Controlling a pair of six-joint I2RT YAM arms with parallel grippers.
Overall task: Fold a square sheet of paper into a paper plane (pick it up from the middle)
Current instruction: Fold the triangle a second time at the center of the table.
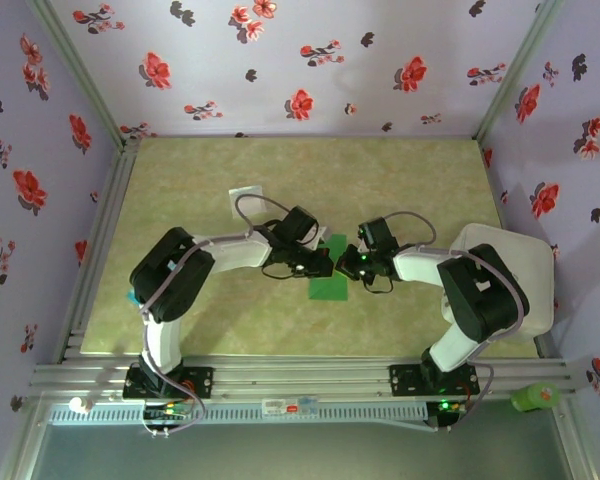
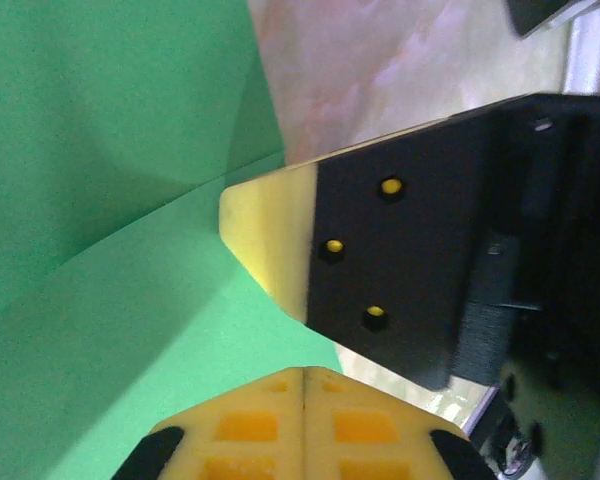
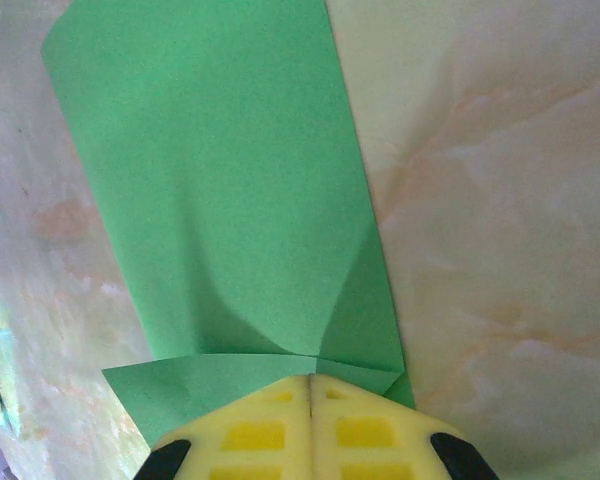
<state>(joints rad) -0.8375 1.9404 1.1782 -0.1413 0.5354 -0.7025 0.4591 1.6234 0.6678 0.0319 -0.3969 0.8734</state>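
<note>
- Top view: the left fingers (image 1: 318, 263) and the right fingers (image 1: 353, 266) meet mid-desk (image 1: 410, 190) over the green sheet of paper (image 1: 330, 287).
- Left wrist: the left fingers (image 2: 250, 430) are closed, pads together, at the creased sheet (image 2: 110, 150). A right finger (image 2: 270, 240) rests on its edge.
- Right wrist: the right fingers (image 3: 250, 435) are closed at the sheet's (image 3: 230, 180) folded near end. I cannot tell whether they pinch it.
</note>
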